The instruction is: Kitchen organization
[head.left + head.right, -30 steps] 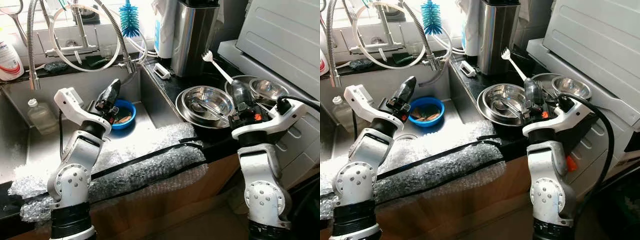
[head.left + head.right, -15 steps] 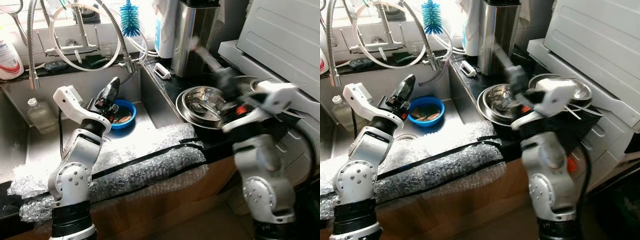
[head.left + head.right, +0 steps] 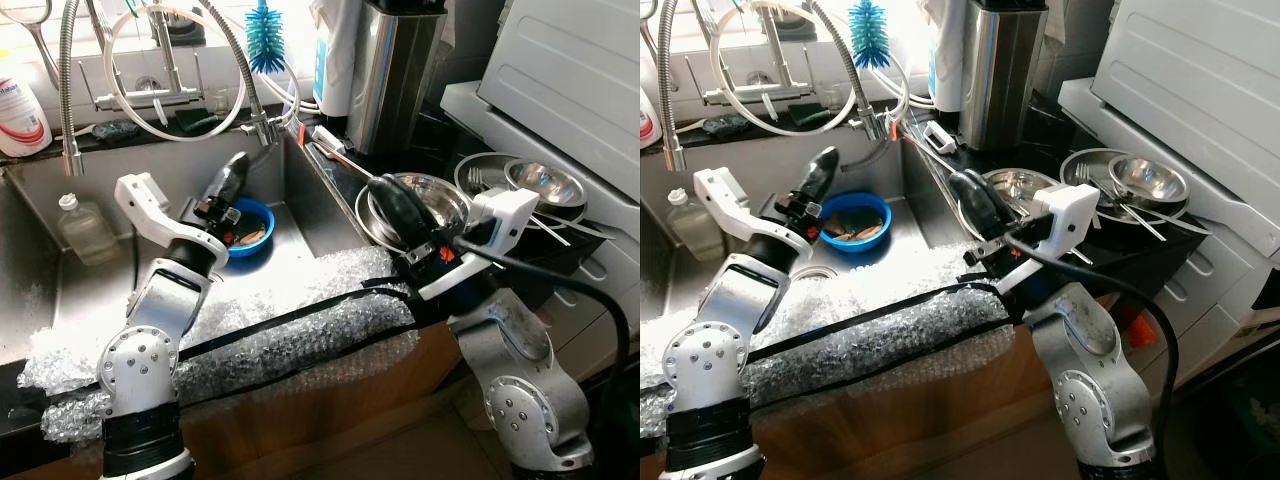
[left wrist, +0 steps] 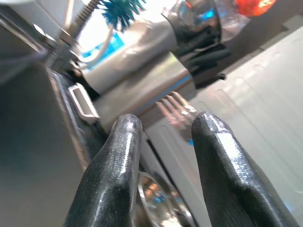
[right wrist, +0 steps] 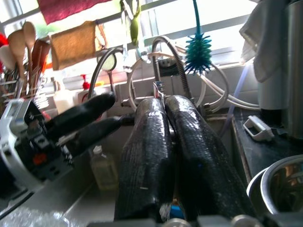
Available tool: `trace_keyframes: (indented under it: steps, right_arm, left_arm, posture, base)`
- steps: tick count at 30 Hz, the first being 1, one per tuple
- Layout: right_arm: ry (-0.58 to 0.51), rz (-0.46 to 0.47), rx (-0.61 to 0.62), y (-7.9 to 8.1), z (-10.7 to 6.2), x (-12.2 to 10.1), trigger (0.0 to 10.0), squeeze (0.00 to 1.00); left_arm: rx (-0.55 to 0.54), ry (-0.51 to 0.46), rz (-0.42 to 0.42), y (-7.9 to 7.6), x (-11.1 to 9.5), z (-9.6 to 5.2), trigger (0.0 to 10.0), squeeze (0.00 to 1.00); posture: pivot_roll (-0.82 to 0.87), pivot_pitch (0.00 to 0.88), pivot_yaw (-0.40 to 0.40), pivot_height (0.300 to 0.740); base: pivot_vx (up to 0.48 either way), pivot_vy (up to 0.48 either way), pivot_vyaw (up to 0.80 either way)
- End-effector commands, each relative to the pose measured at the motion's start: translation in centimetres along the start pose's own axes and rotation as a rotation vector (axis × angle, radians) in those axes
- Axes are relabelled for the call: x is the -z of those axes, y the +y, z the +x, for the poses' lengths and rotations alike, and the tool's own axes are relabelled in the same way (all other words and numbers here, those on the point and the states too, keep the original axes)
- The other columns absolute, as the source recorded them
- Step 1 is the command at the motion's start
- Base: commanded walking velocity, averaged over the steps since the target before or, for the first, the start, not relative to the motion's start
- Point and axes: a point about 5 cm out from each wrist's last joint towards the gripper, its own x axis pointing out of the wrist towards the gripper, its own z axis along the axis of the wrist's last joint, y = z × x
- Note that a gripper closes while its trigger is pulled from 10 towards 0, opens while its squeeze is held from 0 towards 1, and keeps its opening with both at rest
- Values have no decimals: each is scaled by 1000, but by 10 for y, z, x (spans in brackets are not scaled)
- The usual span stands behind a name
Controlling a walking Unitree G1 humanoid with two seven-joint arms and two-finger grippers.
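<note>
The fork (image 4: 174, 105) is up in the air, pinched in the right claw (image 3: 386, 194), whose two black fingers are clenched tight together on its handle. The slim handle runs out of the fingertips toward ten o'clock, over the counter's (image 3: 345, 180) edge by the sink (image 3: 300, 225), and ends near the tap hose (image 3: 232, 62). There is a red patch close to the far end. In the left wrist view the tines show pale and blurred between the left claw's fingers (image 4: 113, 161).

The right claw hangs just above the near rim of a wide steel bowl (image 3: 445, 195) that sits on the dark counter. At about three o'clock from it, a second steel dish (image 3: 478, 172) holds a smaller bowl (image 3: 545, 182) and a few loose pieces of cutlery.

The left claw (image 3: 232, 172) is raised over the sink, released, fingers set apart and gripping nothing. A blue bowl (image 3: 252, 228) with some scraps in it lies on the sink floor, at about five o'clock from it. A clear plastic bottle (image 3: 82, 232) stands in the sink at nine o'clock, well apart from the bowl.

Bubble wrap (image 3: 300, 335) is taped along the front lip of the sink and counter. Behind, at twelve o'clock, a blue bottle brush (image 3: 263, 45) hangs by the window. Just to its right stands a tall steel canister (image 3: 392, 75).
</note>
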Motion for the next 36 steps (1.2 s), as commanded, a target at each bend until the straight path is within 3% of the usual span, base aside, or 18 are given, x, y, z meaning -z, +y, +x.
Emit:
trace_keyframes:
  steps: [1, 3, 5, 15, 21, 28, 36]
  right_arm:
    - [9, -22, -19, 2, -3, 0, 10000, 0]
    - [40, -49, -33, 2, -6, 3, 10000, 0]
    - [56, -62, -44, 2, -7, 5, 10000, 0]
    - [74, -79, -81, 6, -9, 8, 10000, 0]
    - [99, -91, -94, 8, -11, 14, 10000, 0]
    - [100, -95, -89, 7, -11, 15, 10000, 0]
    - [96, -126, -113, 11, -9, 14, 10000, 0]
  left_arm:
    - [-3, 70, -14, 3, 6, -3, 10000, 0]
    - [-9, 151, 12, 7, 14, -6, 10000, 0]
    - [0, 149, -50, 6, 15, -7, 10000, 0]
    - [35, 199, -80, 0, 21, -6, 10000, 0]
    - [80, 133, -151, -7, 13, 0, 10000, 0]
    - [96, 148, -159, -9, 14, -1, 10000, 0]
    - [79, 288, -114, -8, 34, -9, 10000, 0]
  posture:
    - [-67, 0, -36, 740]
    - [-69, 0, -34, 740]
    - [-73, 0, -32, 740]
    - [-72, 0, -23, 740]
    - [-72, 0, -23, 740]
    - [-70, 0, -22, 740]
    - [-72, 0, -19, 740]
  base:
    - [0, 0, 0]
    - [0, 0, 0]
    - [0, 0, 0]
    - [0, 0, 0]
    - [0, 0, 0]
    - [0, 0, 0]
    - [0, 0, 0]
